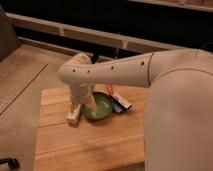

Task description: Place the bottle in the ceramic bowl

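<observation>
Wooden tabletop (100, 147): carrying every item listed.
bottle (74, 114): lying outside the bowl on the tabletop, just beside the rim on the picture's left.
ceramic bowl (103, 107): sitting upright near mid-tabletop.
end effector (83, 103): hanging low between bottle and bowl rim, at the bottle's upper end; grip part open.
dark packet (121, 104): lying against the bowl's opposite side.
</observation>
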Controlling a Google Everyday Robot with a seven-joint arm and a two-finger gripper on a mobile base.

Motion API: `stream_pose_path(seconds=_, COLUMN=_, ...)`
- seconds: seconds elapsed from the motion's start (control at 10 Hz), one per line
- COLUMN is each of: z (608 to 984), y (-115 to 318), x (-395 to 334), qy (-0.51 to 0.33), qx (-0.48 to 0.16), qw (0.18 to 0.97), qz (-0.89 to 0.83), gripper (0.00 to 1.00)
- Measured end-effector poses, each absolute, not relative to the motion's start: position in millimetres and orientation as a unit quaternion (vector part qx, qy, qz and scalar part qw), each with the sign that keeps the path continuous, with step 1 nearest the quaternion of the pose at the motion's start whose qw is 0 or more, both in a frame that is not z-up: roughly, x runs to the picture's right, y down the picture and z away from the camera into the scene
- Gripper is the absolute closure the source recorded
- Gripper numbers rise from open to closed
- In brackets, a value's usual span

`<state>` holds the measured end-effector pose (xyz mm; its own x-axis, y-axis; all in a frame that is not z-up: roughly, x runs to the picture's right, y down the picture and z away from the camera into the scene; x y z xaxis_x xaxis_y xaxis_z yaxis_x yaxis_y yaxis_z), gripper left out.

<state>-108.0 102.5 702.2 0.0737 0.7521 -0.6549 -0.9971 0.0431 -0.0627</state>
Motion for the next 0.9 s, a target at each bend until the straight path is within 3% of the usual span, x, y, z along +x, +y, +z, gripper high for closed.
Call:
stream_pose_path(seconds=0.5, z=703, y=101, x=-108, qy=0.232, qx=-0.262, qw=0.685, qz=0.639, gripper=0.35)
stream_pose_path(seconds=0.9, z=728, y=25, x=-117, qy=0.150, qx=-0.204, qw=0.749, qz=0.612, gripper=0.35)
